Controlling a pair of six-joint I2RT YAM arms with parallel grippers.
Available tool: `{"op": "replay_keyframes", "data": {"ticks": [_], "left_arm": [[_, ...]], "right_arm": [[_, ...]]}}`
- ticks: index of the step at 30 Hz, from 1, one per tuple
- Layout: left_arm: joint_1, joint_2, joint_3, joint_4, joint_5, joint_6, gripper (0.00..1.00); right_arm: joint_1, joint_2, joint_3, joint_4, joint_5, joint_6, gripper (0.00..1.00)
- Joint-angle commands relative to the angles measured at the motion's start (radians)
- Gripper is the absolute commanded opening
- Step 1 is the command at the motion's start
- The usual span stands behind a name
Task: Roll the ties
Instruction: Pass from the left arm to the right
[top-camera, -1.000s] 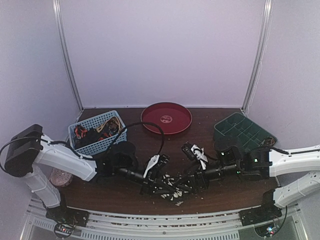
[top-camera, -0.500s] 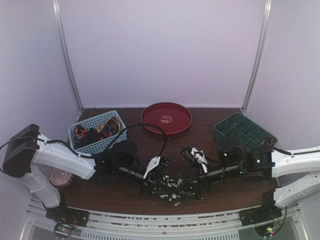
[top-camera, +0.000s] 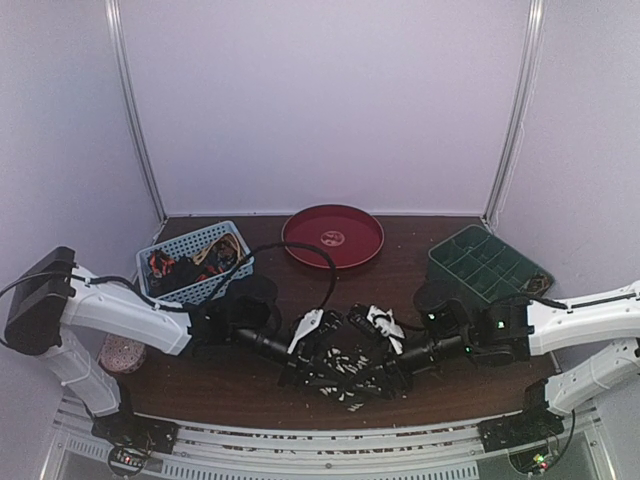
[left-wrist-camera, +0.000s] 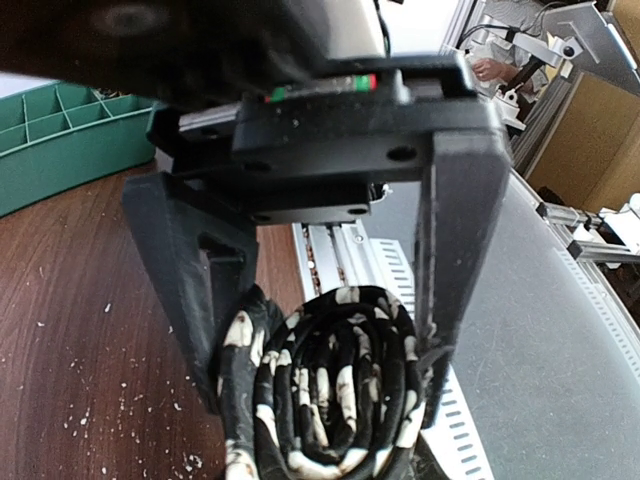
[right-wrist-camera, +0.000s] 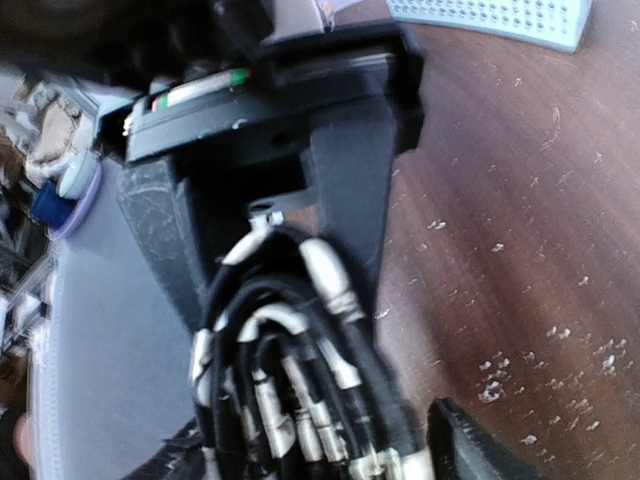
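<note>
A dark tie with pale speckles (top-camera: 346, 366) lies wound into a tight coil near the table's front middle. In the left wrist view the coil (left-wrist-camera: 335, 385) stands on edge between my fingers, and the left gripper (left-wrist-camera: 325, 400) is shut on it. My left gripper (top-camera: 318, 352) reaches it from the left, my right gripper (top-camera: 380, 366) from the right. In the blurred right wrist view the same roll (right-wrist-camera: 290, 390) fills the gap of the right gripper (right-wrist-camera: 285, 320), and both fingers (right-wrist-camera: 350, 210) look pressed against it. More ties (top-camera: 200, 255) are heaped in the basket.
A blue basket (top-camera: 215, 288) stands at the back left, a red plate (top-camera: 333, 236) at the back middle, a green compartment tray (top-camera: 483, 262) at the back right. A pinkish speckled ball (top-camera: 122, 354) sits by the left arm's base. Pale crumbs (top-camera: 352, 402) dot the wood.
My right gripper has slid left up to the coil, and its jaws have narrowed round it. The left gripper has kept its hold in place.
</note>
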Motion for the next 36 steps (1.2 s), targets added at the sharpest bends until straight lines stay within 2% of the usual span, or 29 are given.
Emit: {"op": "replay_keyframes", "data": {"ticks": [1, 4, 6, 11, 13, 15, 19, 21, 26, 31, 36], "left_arm": [[-0.001, -0.045, 0.041, 0.014, 0.028, 0.030, 0.10], [-0.001, -0.049, 0.043, 0.010, 0.024, 0.031, 0.10], [-0.001, -0.052, 0.047, 0.007, 0.024, 0.031, 0.09], [-0.001, -0.052, 0.056, 0.006, 0.038, 0.033, 0.09], [-0.001, -0.045, 0.063, 0.004, 0.046, 0.034, 0.09], [-0.001, -0.041, 0.063, 0.007, 0.042, 0.033, 0.11], [-0.001, -0.049, 0.055, 0.030, 0.046, 0.028, 0.07], [-0.001, -0.055, 0.054, 0.031, 0.051, 0.026, 0.07], [-0.001, -0.045, 0.075, 0.010, 0.095, 0.021, 0.07], [-0.001, -0.041, 0.078, 0.007, 0.132, 0.013, 0.07], [-0.001, -0.029, 0.099, -0.033, 0.135, 0.021, 0.07]], "right_arm": [[0.004, -0.001, 0.000, 0.025, -0.028, -0.006, 0.61], [0.004, 0.002, -0.005, 0.030, -0.056, -0.008, 0.74], [0.005, 0.002, -0.013, 0.036, -0.060, -0.005, 0.75], [0.005, -0.003, -0.031, 0.065, -0.051, 0.005, 0.55], [0.006, -0.010, -0.036, 0.081, -0.062, 0.019, 0.38], [0.007, -0.026, -0.047, 0.099, -0.076, 0.028, 0.27], [0.007, -0.058, -0.066, 0.106, -0.077, 0.026, 0.19], [0.007, -0.067, -0.070, 0.101, -0.080, 0.021, 0.20], [0.010, -0.070, -0.073, 0.109, -0.114, 0.018, 0.36], [0.012, -0.063, -0.073, 0.099, -0.115, -0.001, 0.38], [0.015, -0.072, -0.070, 0.095, -0.107, -0.014, 0.51]]}}
